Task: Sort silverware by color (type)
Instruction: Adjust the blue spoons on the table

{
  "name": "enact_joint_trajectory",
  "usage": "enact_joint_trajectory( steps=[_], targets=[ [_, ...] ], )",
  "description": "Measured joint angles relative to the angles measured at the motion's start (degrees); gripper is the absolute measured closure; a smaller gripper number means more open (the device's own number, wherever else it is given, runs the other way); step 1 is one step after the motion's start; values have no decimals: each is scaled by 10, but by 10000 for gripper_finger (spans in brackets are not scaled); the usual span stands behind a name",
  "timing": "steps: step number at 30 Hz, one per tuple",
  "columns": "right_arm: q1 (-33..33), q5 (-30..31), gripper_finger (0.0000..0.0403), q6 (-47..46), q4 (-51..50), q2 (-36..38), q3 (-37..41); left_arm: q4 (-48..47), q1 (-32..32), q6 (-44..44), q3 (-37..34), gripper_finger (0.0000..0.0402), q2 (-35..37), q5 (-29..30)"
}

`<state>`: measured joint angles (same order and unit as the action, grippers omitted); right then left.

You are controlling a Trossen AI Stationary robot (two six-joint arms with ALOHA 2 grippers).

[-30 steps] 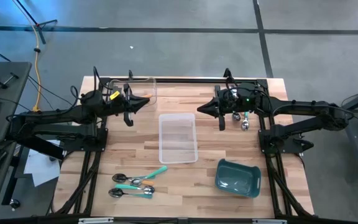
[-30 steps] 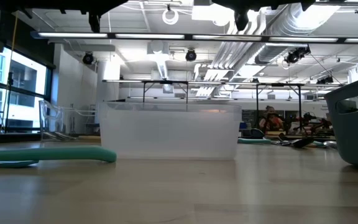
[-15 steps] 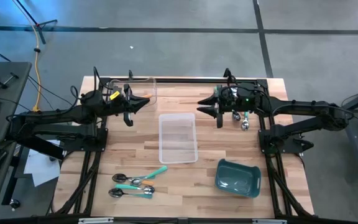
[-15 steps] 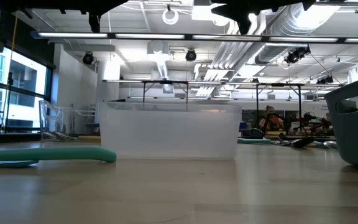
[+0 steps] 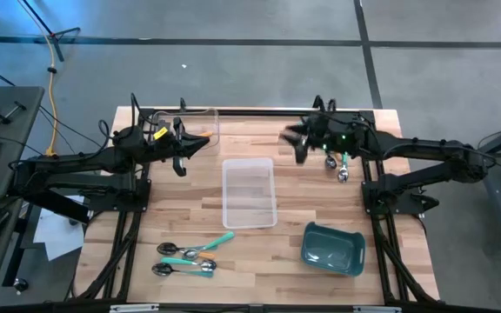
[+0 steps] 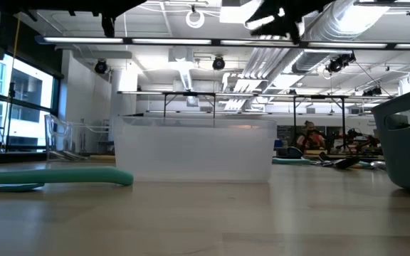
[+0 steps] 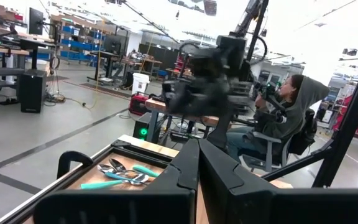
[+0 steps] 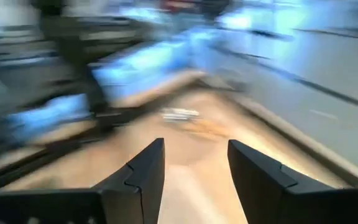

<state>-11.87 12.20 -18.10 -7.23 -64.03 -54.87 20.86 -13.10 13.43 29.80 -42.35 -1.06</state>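
The biggest danger is with the right arm. Its right gripper [image 5: 296, 146] hangs above the back of the light wooden table [image 5: 259, 252], beside the large clear plastic tray [image 5: 249, 193] in the middle. Its fingers stand apart with nothing between them, and its pictures are smeared, so I judge that it is moving fast. If you bring it down like this, it can hit the tray wall or push the small spoons with teal handles [image 5: 342, 167] that lie just beside the right arm, and they can slide to the table edge.

A smaller danger is a bad grasp. The slim handles lie flat and the spoons touch one another, so the fingers can lift two at once or slip off.

The smallest danger is sorting by a wrong colour, because teal-blue and green look very near here.

The left gripper [image 5: 200, 143] waits at the back left with its fingers pressed together, holding nothing.

Now the count:
- one table and two arms;
- two clear trays, the middle one and a second clear tray [image 5: 197, 122] at the back left;
- one teal plastic bin [image 5: 331, 248] at the front right;
- about three teal-handled spoons [image 5: 188, 257] at the front left, overlapping;
- two or three by the right arm; I cannot separate them.

I see an orange handle at the back left.
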Motion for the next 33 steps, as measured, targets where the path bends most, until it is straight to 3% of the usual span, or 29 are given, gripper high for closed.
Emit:
enact_joint_trajectory(
  steps=[2, 4, 8, 13, 22, 33],
  targets=[
    [-18, 86, 249, -18, -100, 0, -32, 0, 0, 0, 0, 401, 0, 0],
    [-53, 111, 252, -29, -189, 0, -56, 0, 0, 0, 0, 401, 0, 0],
    [-143, 65, 256, -39, -320, 0, -73, 0, 0, 0, 0, 401, 0, 0],
    [-245, -3, 257, -92, -407, 0, -27, 0, 0, 0, 0, 401, 0, 0],
    [-336, -13, 257, -170, -378, 0, 125, 0, 0, 0, 0, 401, 0, 0],
    [-347, 37, 257, -252, -285, 0, 237, 0, 0, 0, 0, 401, 0, 3]
  ],
)
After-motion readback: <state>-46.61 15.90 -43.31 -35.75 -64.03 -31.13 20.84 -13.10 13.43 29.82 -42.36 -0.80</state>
